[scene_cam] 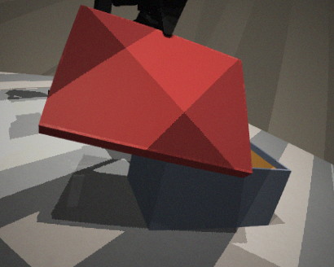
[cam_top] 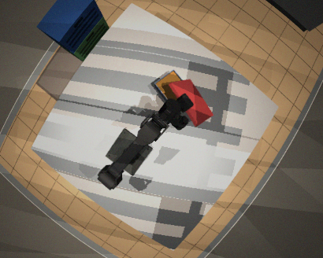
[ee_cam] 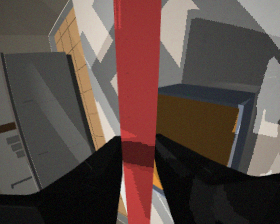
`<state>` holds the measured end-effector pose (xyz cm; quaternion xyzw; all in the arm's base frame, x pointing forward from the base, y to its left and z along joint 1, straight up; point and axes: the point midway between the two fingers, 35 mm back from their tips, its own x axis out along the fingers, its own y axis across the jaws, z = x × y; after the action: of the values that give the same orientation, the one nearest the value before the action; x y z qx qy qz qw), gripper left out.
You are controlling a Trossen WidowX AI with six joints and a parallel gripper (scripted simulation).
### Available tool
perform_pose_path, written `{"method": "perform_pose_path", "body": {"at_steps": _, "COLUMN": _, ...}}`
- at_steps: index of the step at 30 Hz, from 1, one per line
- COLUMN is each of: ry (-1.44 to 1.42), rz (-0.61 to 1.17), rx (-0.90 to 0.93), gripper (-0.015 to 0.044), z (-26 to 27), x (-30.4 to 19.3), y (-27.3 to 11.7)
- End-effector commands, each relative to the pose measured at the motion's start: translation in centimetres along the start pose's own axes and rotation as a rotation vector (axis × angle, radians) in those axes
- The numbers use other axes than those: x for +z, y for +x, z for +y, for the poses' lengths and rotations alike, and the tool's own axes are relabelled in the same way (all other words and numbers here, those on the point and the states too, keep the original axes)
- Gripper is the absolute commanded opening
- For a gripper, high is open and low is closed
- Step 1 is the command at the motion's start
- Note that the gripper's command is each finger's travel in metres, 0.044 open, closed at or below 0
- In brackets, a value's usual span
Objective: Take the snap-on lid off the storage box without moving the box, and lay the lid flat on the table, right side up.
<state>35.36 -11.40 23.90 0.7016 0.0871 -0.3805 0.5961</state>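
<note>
The claw (cam_top: pixel 182 112) (scene_cam: pixel 152 29) (ee_cam: pixel 138 142), slightly open, gripped the red lid (cam_top: pixel 193 101) (scene_cam: pixel 151 98) (ee_cam: pixel 137 75). The lid was tilted, off the storage box (cam_top: pixel 158 86) (scene_cam: pixel 195 195) (ee_cam: pixel 200 120).

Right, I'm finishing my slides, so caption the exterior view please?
The hand grips a tilted red lid, partly hiding the open blue-grey box.

Over in the top view's upper left corner I can see a blue block (cam_top: pixel 64 21) with a green part (cam_top: pixel 92 44), both marked with dark slots. A dark slab (cam_top: pixel 301 12) pokes in at the upper right. From the wrist, a tall grey panel (ee_cam: pixel 52 110) with dark edges leans at the left, a brown strip (ee_cam: pixel 7 128) beside it.
</note>
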Motion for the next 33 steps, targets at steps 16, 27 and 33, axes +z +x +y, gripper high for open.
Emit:
{"method": "perform_pose_path", "body": {"at_steps": 16, "ry": -0.004, "rz": 0.002, "rx": 0.019, "gripper": 0.0, "z": 0.2, "x": 3.6, "y": -0.7}}
{"method": "perform_pose_path", "body": {"at_steps": 27, "ry": -0.005, "rz": 0.001, "rx": 0.019, "gripper": 0.0, "z": 0.0, "x": 5.8, "y": -0.9}}
{"method": "perform_pose_path", "body": {"at_steps": 33, "ry": -0.006, "rz": 0.0, "rx": 0.019, "gripper": 0.0, "z": -0.1, "x": 7.0, "y": -1.0}}
